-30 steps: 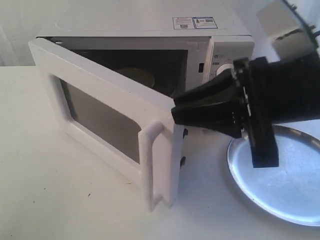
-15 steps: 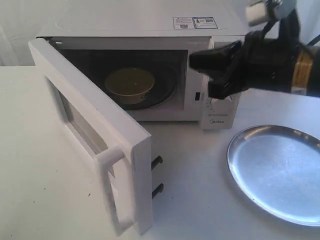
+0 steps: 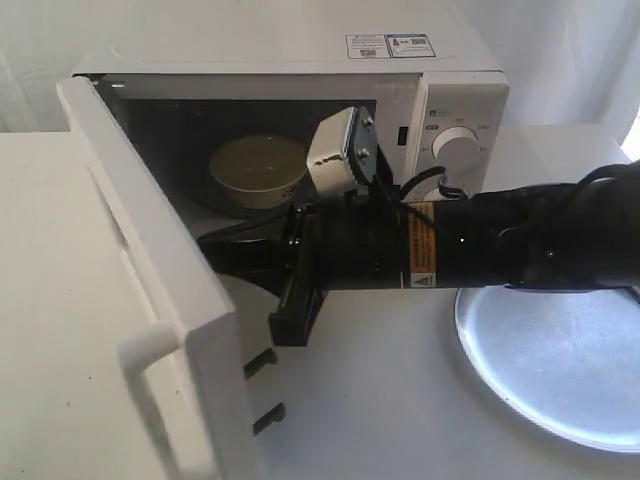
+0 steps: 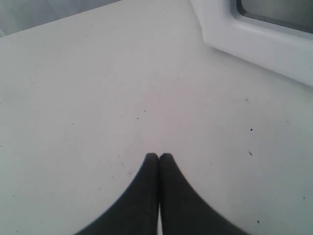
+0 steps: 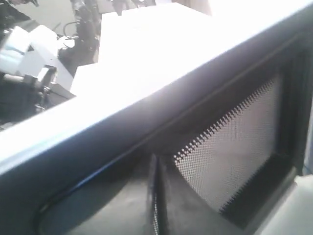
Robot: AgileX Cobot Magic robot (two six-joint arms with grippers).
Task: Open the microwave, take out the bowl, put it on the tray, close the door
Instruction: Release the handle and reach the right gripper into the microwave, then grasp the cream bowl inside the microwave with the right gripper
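Observation:
The white microwave (image 3: 290, 45) stands with its door (image 3: 150, 270) swung wide out to the left, handle (image 3: 150, 350) toward the camera. Inside sits the cream bowl (image 3: 258, 168) on the dark turntable. My right gripper (image 3: 212, 244) reaches across the opening, shut, its tips at the door's inner side. In the right wrist view the shut right gripper (image 5: 155, 160) lies close to the door's dark mesh (image 5: 234, 142). The silver tray (image 3: 545, 380) lies on the table at the right, partly under the right arm. My left gripper (image 4: 159, 156) is shut over bare table near the door's corner (image 4: 254, 39).
The right arm (image 3: 500, 245) with its wrist camera (image 3: 335, 150) spans the space in front of the microwave's opening and dials (image 3: 458, 148). The door's two latch hooks (image 3: 262, 390) stick out low at its free edge. White table (image 3: 380, 420) lies below.
The door has swung further open to the left. My right arm has come down from the upper right and stretched left across the opening, its shut tips now at the door's inner side.

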